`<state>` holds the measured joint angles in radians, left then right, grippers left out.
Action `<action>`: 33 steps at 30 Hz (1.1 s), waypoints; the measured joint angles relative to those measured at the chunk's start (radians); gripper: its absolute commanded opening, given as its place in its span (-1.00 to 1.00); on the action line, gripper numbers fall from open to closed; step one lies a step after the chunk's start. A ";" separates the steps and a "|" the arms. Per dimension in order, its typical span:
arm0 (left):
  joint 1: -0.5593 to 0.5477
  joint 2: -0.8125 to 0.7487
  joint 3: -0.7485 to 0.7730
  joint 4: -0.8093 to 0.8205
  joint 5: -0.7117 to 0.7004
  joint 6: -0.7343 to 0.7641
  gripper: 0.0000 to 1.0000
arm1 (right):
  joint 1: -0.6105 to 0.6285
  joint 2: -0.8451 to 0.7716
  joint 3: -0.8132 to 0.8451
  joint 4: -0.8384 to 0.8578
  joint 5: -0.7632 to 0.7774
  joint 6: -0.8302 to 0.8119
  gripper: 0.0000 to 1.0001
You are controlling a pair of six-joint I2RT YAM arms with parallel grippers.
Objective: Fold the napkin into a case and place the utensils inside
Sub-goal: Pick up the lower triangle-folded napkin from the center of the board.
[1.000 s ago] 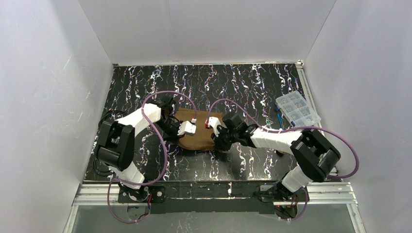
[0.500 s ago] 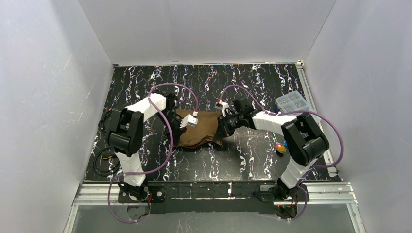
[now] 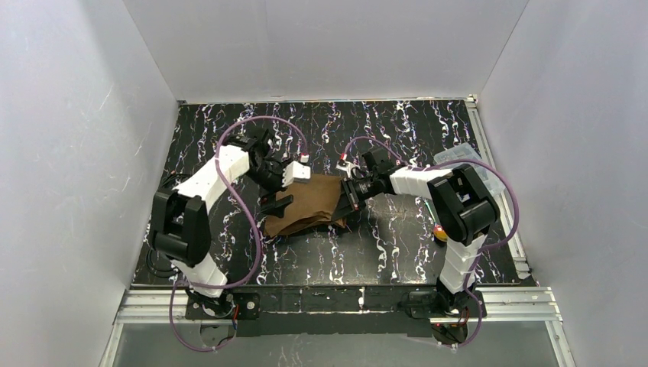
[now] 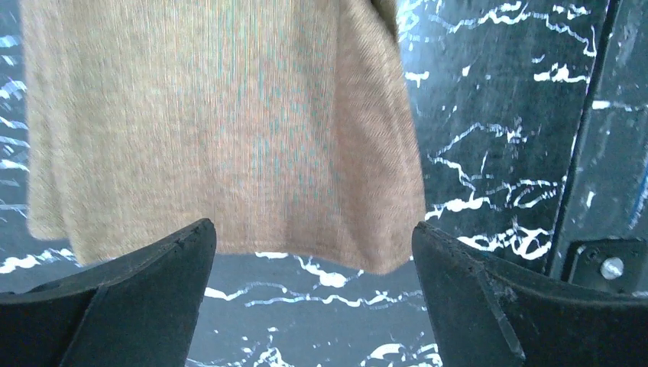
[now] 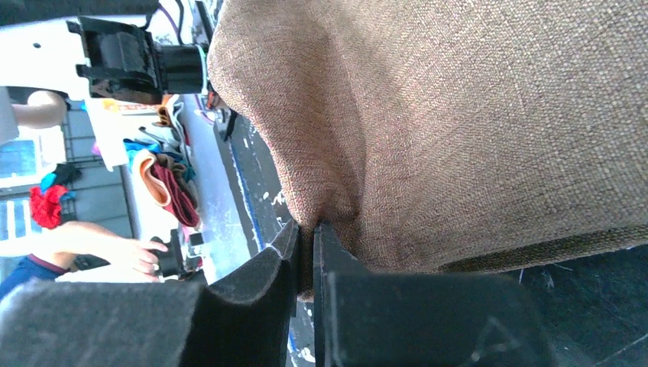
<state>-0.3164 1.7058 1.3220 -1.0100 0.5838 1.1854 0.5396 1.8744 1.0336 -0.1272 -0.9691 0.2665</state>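
Right wrist camera catches what the overhead can't: the right gripper point(image 5: 306, 246) clamped on a pinched fold of the brown napkin point(image 5: 474, 115). Left wrist view has the left gripper point(image 4: 313, 233) gaping wide, cloth edge just beyond its jaws. From above, napkin sits mid-way across the surface point(image 3: 397, 126); clear box point(image 3: 461, 155) far right, contents too small to tell.

Bright, even, diffuse light fills the overhead view, with faint shadows on the black white-veined marbled tabletop point(image 3: 397, 256). The left wrist view blurs the brown woven cloth napkin point(image 4: 214, 130). The right wrist view shows its weave sharply, against a washed-out left background.
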 measured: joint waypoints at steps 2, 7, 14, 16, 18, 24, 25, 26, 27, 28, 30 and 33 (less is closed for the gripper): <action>-0.037 -0.048 -0.032 0.058 0.000 -0.030 0.97 | -0.009 0.000 0.000 0.012 -0.016 0.023 -0.92; -0.161 -0.090 -0.145 0.221 -0.020 -0.130 0.97 | -0.028 0.000 -0.003 0.057 -0.040 0.070 -0.92; -0.234 -0.069 -0.210 0.418 -0.103 -0.235 0.97 | -0.035 0.005 -0.009 0.081 -0.045 0.095 -0.93; -0.253 -0.067 -0.229 0.453 -0.125 -0.247 0.97 | -0.035 0.014 -0.009 0.084 -0.045 0.098 -0.93; -0.274 -0.066 -0.250 0.480 -0.142 -0.253 0.97 | -0.038 0.023 -0.009 0.085 -0.046 0.101 -0.94; -0.306 -0.065 -0.327 0.529 -0.199 -0.249 0.97 | -0.056 0.034 -0.010 0.116 -0.045 0.138 -0.94; -0.306 -0.065 -0.337 0.537 -0.208 -0.246 0.92 | -0.058 0.034 -0.011 0.126 -0.045 0.146 -0.93; -0.306 -0.065 -0.351 0.549 -0.220 -0.243 0.81 | -0.062 0.034 -0.013 0.140 -0.045 0.156 -0.91; -0.307 -0.065 -0.365 0.562 -0.235 -0.239 0.67 | -0.063 0.035 -0.016 0.153 -0.045 0.166 -0.91; -0.307 -0.065 -0.379 0.577 -0.251 -0.235 0.50 | -0.065 0.036 -0.017 0.160 -0.046 0.175 -0.89; -0.308 -0.067 -0.387 0.589 -0.260 -0.231 0.10 | -0.068 0.042 -0.018 0.177 -0.045 0.188 -0.85; -0.311 -0.067 -0.386 0.607 -0.274 -0.214 -0.20 | -0.069 0.045 -0.026 0.203 -0.044 0.209 -0.75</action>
<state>-0.6270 1.6390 0.9356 -0.4030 0.3096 0.9714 0.4709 1.9190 1.0077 0.0757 -1.0130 0.4755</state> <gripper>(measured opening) 0.522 0.170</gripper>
